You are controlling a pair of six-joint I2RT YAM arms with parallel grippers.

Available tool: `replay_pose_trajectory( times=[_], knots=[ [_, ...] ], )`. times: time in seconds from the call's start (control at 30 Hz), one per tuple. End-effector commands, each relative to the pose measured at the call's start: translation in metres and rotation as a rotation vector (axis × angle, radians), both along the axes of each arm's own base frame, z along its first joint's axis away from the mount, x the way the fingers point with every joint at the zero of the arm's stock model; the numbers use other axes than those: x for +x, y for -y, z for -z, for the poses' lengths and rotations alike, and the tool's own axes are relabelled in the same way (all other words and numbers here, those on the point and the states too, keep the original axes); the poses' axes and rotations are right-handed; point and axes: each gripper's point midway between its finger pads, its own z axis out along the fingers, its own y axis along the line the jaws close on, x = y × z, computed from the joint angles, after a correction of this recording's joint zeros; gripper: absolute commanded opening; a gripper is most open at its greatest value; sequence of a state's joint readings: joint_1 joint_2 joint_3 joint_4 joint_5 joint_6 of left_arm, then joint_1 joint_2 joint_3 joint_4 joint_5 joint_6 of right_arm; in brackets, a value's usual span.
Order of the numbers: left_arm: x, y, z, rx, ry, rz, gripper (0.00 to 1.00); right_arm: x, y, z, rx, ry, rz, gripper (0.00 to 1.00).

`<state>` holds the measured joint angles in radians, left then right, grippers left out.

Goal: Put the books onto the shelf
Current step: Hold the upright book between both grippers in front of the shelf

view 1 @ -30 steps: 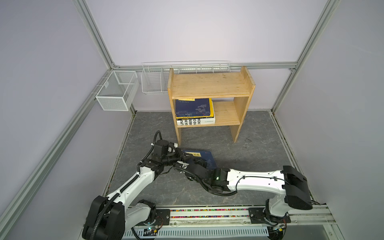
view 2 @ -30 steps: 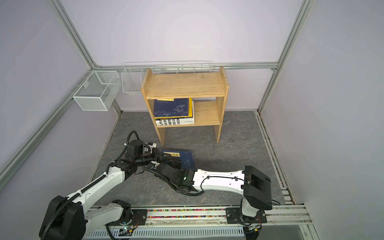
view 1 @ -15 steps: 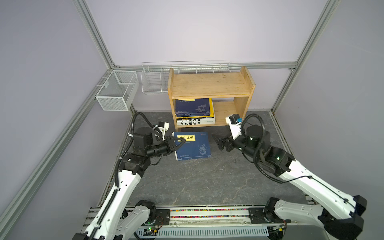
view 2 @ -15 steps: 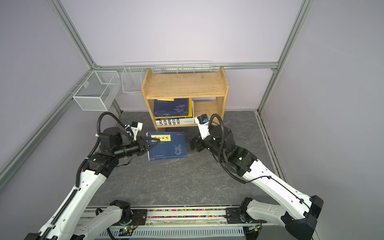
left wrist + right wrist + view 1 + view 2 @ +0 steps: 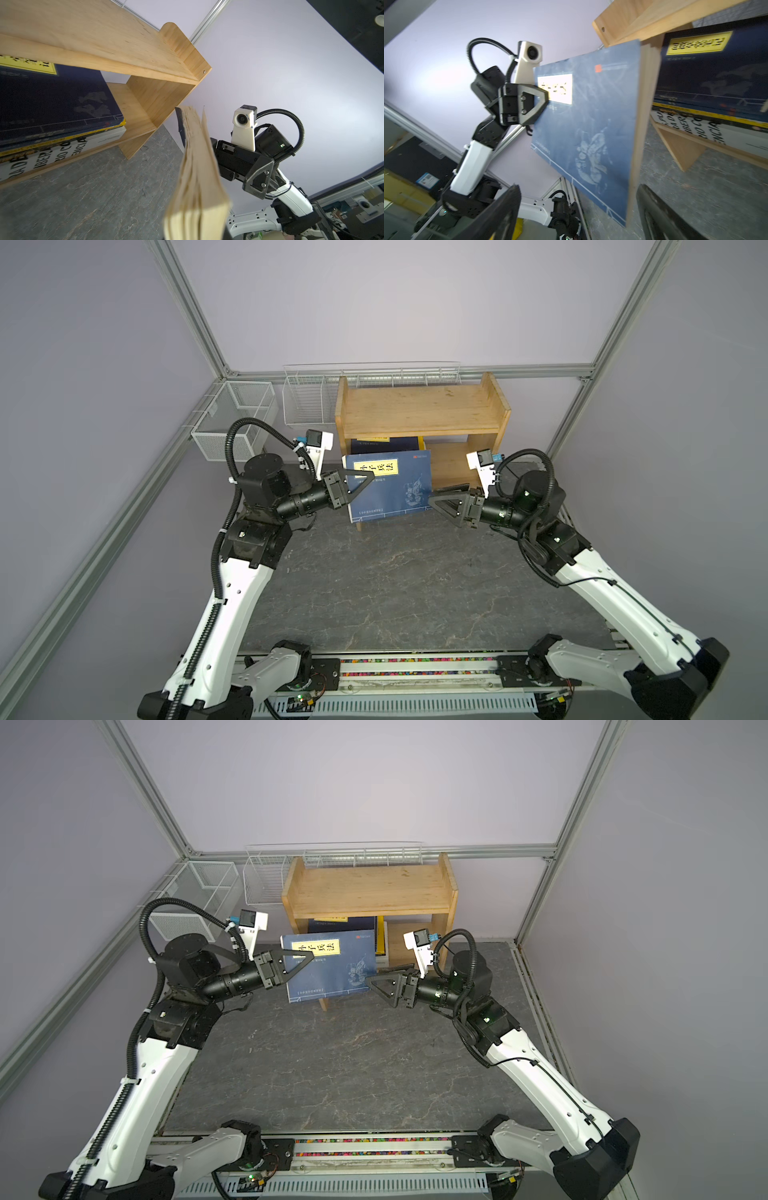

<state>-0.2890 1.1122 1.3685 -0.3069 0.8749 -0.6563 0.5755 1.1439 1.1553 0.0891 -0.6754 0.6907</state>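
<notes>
Fingers on the left pinch the navy book aloft before the shelf — presumably for slotting in; right fingers spread, empty.

**Shelf behind, book before it**

In both top views the shelf stands at upper centre of the frame, against the back wall. A back-wall basket sits just left of it, partly behind its left panel — a side-wall basket further left. A stack of books lies in the left half of the lower tier. The held book hangs in front of that stack, above the floor. The left gripper meets its left edge; the right gripper is just beside its right edge. A rail runs along the frame's bottom.
</notes>
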Motion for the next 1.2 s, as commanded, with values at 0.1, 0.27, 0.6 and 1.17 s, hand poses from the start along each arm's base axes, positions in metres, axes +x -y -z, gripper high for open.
replay_pose_trajectory(
  times=[0.1, 0.27, 0.6, 1.17],
  knots=[
    [-0.022, 0.008, -0.060, -0.125, 0.174, 0.154, 0.00, -0.007, -0.005, -0.001, 0.032, -0.029, -0.074, 0.97],
    [-0.028, 0.011, -0.071, -0.167, 0.168, 0.213, 0.00, 0.005, -0.002, 0.020, -0.024, -0.073, -0.003, 0.95],
    [-0.041, 0.009, -0.080, -0.179, 0.186, 0.239, 0.00, 0.027, 0.006, 0.045, -0.045, -0.149, 0.070, 0.83],
    [-0.037, 0.012, -0.078, -0.199, 0.164, 0.266, 0.00, 0.027, 0.002, 0.029, 0.089, -0.111, -0.050, 0.68]
  ],
)
